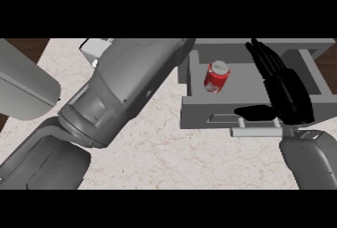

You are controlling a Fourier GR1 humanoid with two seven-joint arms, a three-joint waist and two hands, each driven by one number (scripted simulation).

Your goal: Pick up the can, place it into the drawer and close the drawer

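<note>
Lying inside the open grey drawer [197,113] in the upper right of the frame: the red can [216,77], tilted, silver top pointing up and slightly right, red body showing against the drawer's floor. Sitting apart from the drawer's walls, near the left one. Spreading over the drawer's right part: the black right hand [284,87], fingers held straight and reaching toward the top of the frame, thumb [255,112] sticking out to the left over the drawer's front panel, just above the pale handle [258,132]. Holding nothing; staying clear of the can. Crossing the middle of the frame diagonally from lower left to top centre: the big grey left forearm [115,89], hiding its own hand; cannot tell how that one is set. Showing underneath: the pale marbled counter [184,164].
</note>
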